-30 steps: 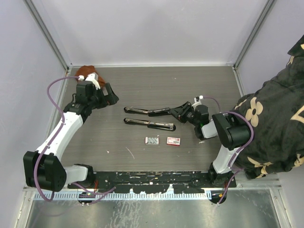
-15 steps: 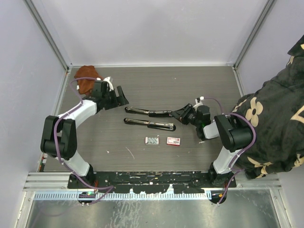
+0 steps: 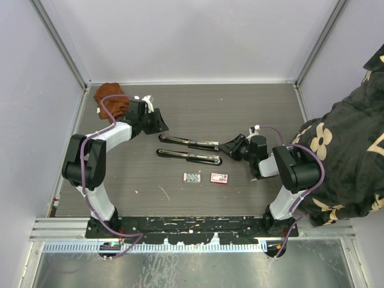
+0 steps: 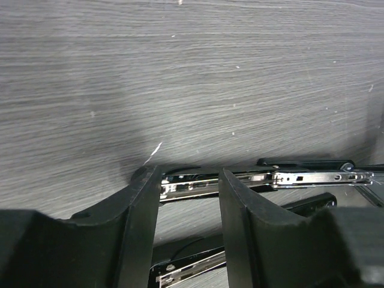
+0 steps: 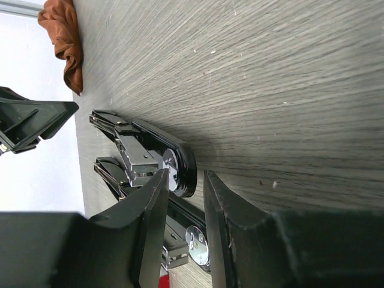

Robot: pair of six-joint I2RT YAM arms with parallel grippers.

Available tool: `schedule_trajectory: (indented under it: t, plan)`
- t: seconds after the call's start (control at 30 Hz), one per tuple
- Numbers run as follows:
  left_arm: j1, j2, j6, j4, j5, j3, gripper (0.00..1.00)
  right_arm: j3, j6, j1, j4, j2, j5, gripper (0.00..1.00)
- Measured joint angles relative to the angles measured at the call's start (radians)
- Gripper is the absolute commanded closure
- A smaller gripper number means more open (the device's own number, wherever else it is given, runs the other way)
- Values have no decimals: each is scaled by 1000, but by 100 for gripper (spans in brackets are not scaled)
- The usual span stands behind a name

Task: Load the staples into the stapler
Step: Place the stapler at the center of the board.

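Two black-and-chrome staplers lie opened flat at mid-table, the far stapler point(image 3: 189, 142) and the near stapler point(image 3: 189, 157). In front of them sit the staples point(image 3: 191, 177) in a tiny grey tray, beside the red-and-white box point(image 3: 219, 178). My left gripper point(image 3: 158, 124) hangs just left of the far stapler's left end, open. That stapler's chrome rail point(image 4: 187, 185) shows past the left gripper point(image 4: 187, 175). My right gripper point(image 3: 230, 146) is at the far stapler's right end. The rounded end point(image 5: 187, 163) sits between the tips of the right gripper point(image 5: 185, 177), which is narrowly open with a gap on one side.
A crumpled brown cloth point(image 3: 111, 96) lies in the far left corner. A person's dark floral sleeve point(image 3: 345, 156) leans in over the table's right edge. Metal-framed walls close off the left, back and right.
My left arm has swung right from beside the cloth to the far stapler's left end, and its jaws have narrowed. The right gripper has slid slightly right along the stapler's end.
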Motion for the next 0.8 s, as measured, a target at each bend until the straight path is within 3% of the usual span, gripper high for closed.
schedule_trajectory:
  t: [0.2,0.53,0.67,0.8]
  plan:
    - [-17,16,-6,37,20,2,63,-8,-14,-7,-16,-7,3,67]
    - [-21,20,-35,81,33,-58,63,-23,-20,-16,-38,-51,11,66]
    - [-21,20,-34,80,25,-80,55,-33,-44,-24,-81,-122,26,64]
    - [-21,2,-29,69,19,-87,41,-33,-95,-25,-166,-224,45,61]
